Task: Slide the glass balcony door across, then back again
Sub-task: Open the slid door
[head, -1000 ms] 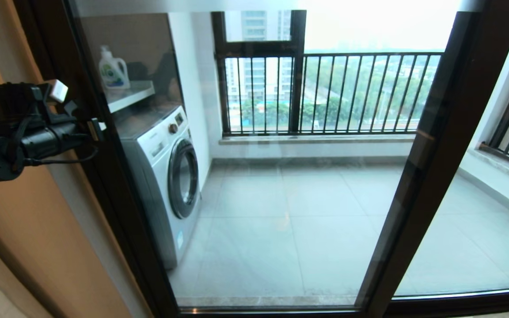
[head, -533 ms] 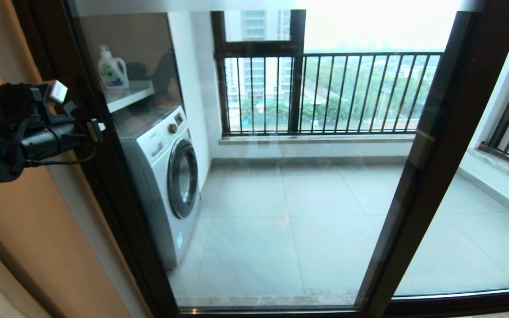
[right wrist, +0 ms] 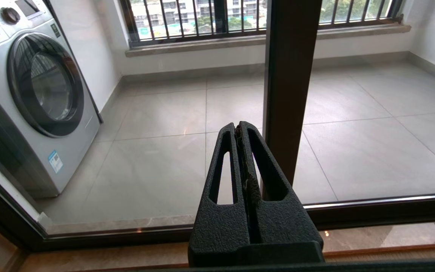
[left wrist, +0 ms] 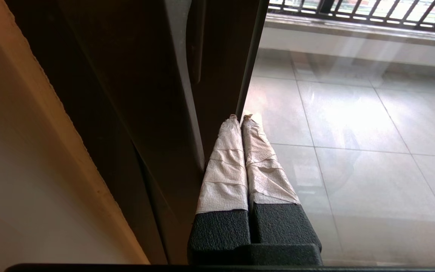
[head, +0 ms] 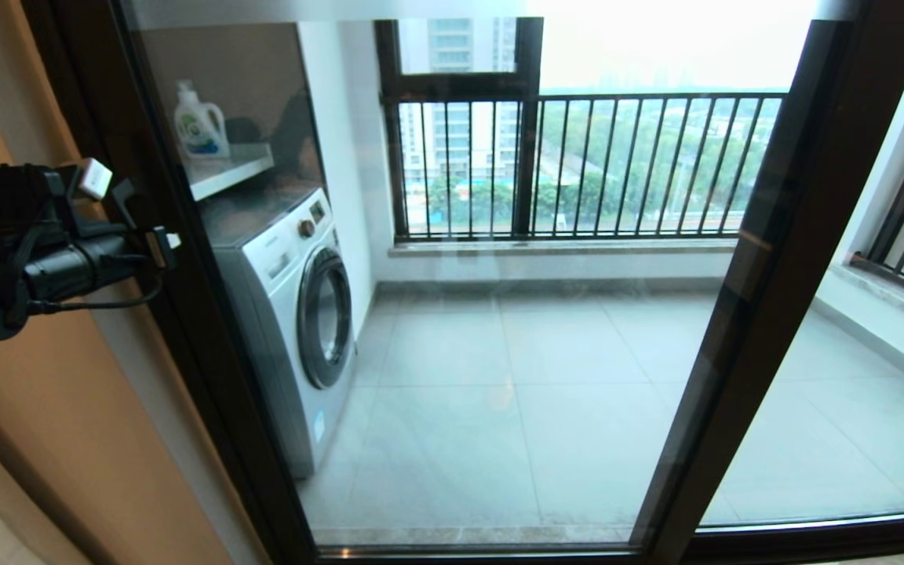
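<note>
The glass balcony door (head: pixel 209 377) fills the head view, its clear pane set in a slim dark frame. My left gripper (head: pixel 162 245) is at the door's left upright, about shoulder height. In the left wrist view its tape-wrapped fingers (left wrist: pixel 227 158) are pressed together, and the left gripper (left wrist: pixel 240 118) lies with its tips against the edge of the dark upright (left wrist: pixel 221 68), below the short bar handle (left wrist: pixel 195 41). Nothing is held. My right gripper (right wrist: pixel 239 126) is shut and empty, hanging low in front of the glass near a dark upright (right wrist: pixel 289 75); it is outside the head view.
Behind the glass a washing machine (head: pixel 295 314) stands at the left under a shelf (head: pixel 228 169) with a detergent bottle (head: pixel 199 124). A barred window (head: pixel 577 165) closes the balcony's far side. A beige wall (head: pixel 28 439) flanks the door on the left.
My left arm has dropped a little and drawn slightly leftward along the door's upright. The door itself shows no visible shift.
</note>
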### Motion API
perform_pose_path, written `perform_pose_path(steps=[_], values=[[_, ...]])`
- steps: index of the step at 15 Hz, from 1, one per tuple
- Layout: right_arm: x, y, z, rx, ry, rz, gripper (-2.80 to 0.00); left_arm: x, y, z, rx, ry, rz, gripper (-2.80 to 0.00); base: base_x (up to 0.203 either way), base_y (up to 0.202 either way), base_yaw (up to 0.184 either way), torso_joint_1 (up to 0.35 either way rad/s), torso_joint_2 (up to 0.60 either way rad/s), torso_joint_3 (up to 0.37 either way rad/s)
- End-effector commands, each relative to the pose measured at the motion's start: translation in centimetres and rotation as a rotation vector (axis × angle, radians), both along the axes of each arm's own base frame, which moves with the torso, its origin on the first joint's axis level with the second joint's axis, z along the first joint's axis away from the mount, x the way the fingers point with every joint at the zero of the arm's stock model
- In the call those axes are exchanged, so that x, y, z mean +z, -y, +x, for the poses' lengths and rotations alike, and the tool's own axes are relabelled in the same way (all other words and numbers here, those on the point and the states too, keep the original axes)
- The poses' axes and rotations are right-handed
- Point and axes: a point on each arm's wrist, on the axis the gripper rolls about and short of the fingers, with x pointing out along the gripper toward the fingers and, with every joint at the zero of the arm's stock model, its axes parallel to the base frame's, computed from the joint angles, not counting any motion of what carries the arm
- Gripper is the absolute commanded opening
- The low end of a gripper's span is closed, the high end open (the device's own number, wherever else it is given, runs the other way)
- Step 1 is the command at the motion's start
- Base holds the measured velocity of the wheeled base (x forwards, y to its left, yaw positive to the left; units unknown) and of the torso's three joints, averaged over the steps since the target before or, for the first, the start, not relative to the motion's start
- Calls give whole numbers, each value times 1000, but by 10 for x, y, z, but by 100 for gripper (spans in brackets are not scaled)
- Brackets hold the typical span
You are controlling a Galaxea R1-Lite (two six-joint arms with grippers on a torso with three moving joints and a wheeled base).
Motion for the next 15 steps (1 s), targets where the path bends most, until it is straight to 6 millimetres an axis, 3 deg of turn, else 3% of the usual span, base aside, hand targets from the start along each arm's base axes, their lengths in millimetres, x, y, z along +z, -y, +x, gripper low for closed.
perform_pose_path(steps=[1,8,10,12,15], values=[[-3,0,1,0,-13,-1,-280,2,-5,-2,15,6,2,-280,0,0,0,0,0,0],[-3,0,1,-1,-13,0,-280,-1,-17,-4,47,-1,-3,-280,0,0,0,0,0,0],[-3,0,1,-2,-13,-1,-280,8,-15,-9,42,21,-2,-280,0,0,0,0,0,0],[-3,0,1,-1,-13,1,-280,21,-5,-19,19,52,3,-280,0,0,0,0,0,0],[-3,0,1,0,-13,0,-280,45,29,-36,-65,112,15,-280,0,0,0,0,0,0]])
